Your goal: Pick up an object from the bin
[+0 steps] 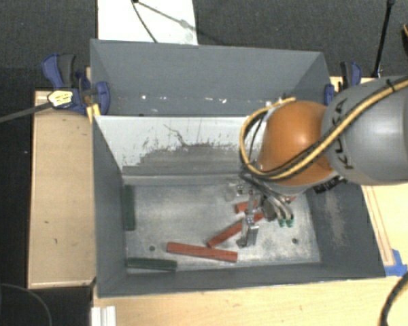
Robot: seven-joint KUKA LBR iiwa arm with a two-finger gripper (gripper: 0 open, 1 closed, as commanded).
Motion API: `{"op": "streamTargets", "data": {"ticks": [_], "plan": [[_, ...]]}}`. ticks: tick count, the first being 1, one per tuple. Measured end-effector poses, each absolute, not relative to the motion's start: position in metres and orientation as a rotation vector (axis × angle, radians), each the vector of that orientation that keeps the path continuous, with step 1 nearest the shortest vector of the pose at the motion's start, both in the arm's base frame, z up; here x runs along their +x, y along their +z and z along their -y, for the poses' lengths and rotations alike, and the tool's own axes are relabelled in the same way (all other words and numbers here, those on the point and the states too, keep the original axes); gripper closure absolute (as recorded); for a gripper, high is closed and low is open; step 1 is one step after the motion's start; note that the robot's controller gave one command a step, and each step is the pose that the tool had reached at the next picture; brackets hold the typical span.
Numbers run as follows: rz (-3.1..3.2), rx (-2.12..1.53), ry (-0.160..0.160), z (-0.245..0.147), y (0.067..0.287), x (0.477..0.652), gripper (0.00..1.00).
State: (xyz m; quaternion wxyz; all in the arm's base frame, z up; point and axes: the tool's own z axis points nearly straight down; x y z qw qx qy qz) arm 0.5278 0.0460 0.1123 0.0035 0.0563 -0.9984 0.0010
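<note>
My gripper (249, 232) hangs low over the right middle of the bin floor, under the orange wrist cover. Its fingers stand down on a short red-brown stick (226, 236) that lies slanted there; whether they grip it I cannot make out. Another small red piece (243, 208) shows just behind the fingers. A longer red-brown stick (200, 251) lies flat toward the front, a little left of the gripper.
A dark green stick (128, 207) lies along the left wall and another dark green stick (151, 265) along the front left edge. The arm and its cables cover the bin's right rear part.
</note>
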Motion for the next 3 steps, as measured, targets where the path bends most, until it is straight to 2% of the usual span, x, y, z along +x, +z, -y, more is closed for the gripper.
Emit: {"op": "streamTargets", "data": {"ticks": [1,2,3], "plan": [[3.13,0.234,0.0,-0.034,0.068,0.529,0.0],[3.135,0.228,-0.002,-0.036,0.07,0.53,1.0],[3.124,0.416,0.0,-0.043,0.209,0.511,1.0]]}}
